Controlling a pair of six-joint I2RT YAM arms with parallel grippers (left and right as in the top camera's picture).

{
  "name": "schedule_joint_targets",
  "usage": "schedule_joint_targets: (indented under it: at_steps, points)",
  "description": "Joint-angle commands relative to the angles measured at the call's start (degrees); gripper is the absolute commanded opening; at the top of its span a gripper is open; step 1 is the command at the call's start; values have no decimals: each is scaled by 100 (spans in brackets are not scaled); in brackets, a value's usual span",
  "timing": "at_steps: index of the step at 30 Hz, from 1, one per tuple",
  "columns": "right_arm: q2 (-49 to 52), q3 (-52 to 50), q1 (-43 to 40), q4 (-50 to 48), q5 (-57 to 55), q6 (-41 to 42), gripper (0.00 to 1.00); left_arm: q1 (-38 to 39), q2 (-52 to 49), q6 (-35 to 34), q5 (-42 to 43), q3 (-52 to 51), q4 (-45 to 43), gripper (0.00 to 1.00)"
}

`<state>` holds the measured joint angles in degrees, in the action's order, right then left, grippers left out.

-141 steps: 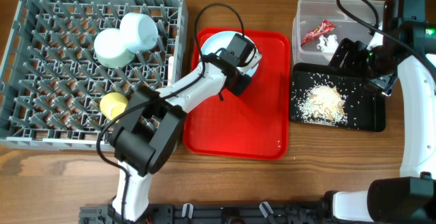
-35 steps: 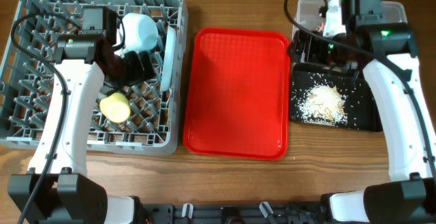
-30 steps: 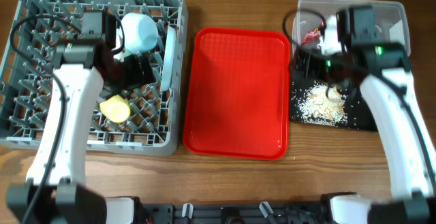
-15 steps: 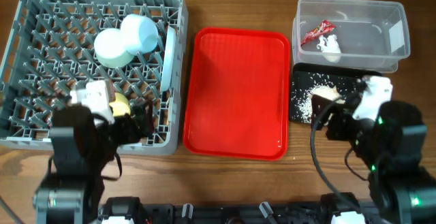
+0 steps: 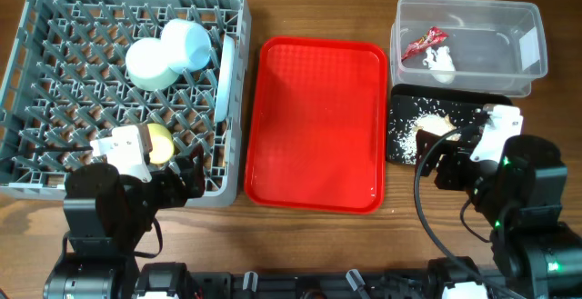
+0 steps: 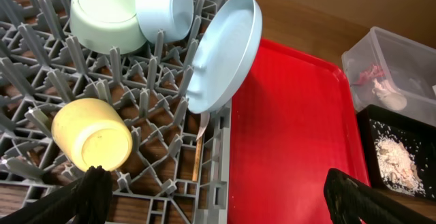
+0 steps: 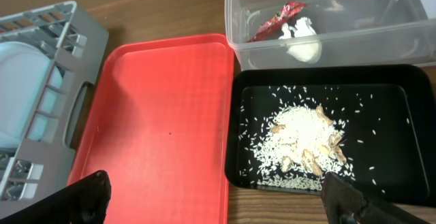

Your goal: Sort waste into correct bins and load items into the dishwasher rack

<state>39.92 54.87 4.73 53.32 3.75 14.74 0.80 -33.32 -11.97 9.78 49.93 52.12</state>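
Note:
The grey dishwasher rack (image 5: 55,167) (image 6: 225,176) holds an upturned pale green bowl (image 5: 148,64) (image 6: 107,16), a pale blue bowl (image 5: 188,40) (image 6: 163,7), a small yellow bowl (image 5: 160,143) (image 6: 92,134) and an upright pale blue plate (image 5: 225,76) (image 6: 225,50). A thin wooden-handled utensil lies in the rack floor below the plate. The clear tub (image 5: 523,58) (image 7: 368,23) holds the red wrapper (image 5: 424,42) (image 7: 276,18) and the white tissue (image 5: 439,60) (image 7: 303,39). Rice scraps (image 5: 436,126) (image 7: 300,139) lie in the black tray (image 5: 400,149) (image 7: 398,176). Left gripper (image 5: 182,174) (image 6: 218,190) and right gripper (image 5: 446,158) (image 7: 216,188) hang open and empty over the rack and the black tray.
A red serving tray (image 5: 318,126) (image 6: 293,129) (image 7: 163,115) lies bare between the rack and the bins. Both arm bases stand at the table's front edge, the left one by the rack's front corner and the right one over the black tray's front side.
The left gripper has moved from over the red tray to over the rack, and the right one has drawn back a little over the black tray. The plate, on the red tray earliest, now stands in the rack.

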Motion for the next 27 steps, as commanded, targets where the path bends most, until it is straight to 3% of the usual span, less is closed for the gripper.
schedule_joint_targets:
  at_steps: [1,7,11,23,27]
  points:
    - [149,-35,-4,13,-125,42,100,11,15,127,87,-59,0,100]
    - [68,-61,-9,76,-149,2,100,11,15,127,87,-59,0,100]
    - [-358,-297,-9,-525,-170,-487,100,11,15,125,87,-59,0,100]
    - [-3401,-3630,-9,-4400,-79,-682,100,11,15,127,87,-59,0,100]
    - [-3893,-4406,-9,-5246,-131,-728,100,11,15,127,87,-59,0,100]
